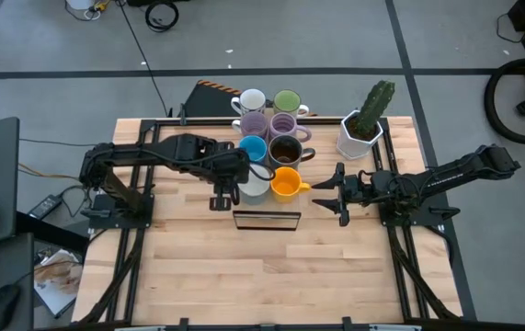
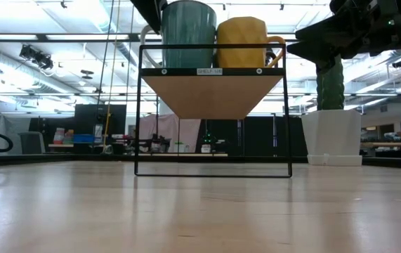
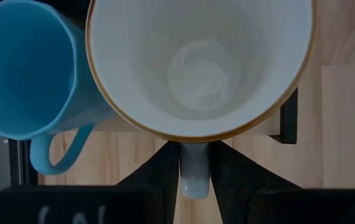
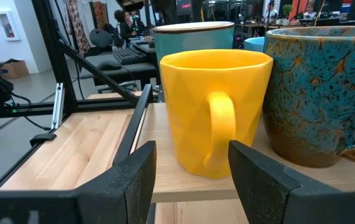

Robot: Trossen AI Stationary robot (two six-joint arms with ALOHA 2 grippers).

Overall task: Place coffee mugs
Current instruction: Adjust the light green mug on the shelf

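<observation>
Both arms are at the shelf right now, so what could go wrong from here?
1. The left gripper has its jaws around the handle of the white mug with the tan rim, which sits tight against the light blue mug; pulling back skewed could drag or knock both.
2. The right gripper, jaws open, is just short of the yellow faceted mug's handle, close beside the speckled teal-brown mug; closing off-centre could shove it along the raised wooden shelf.
</observation>
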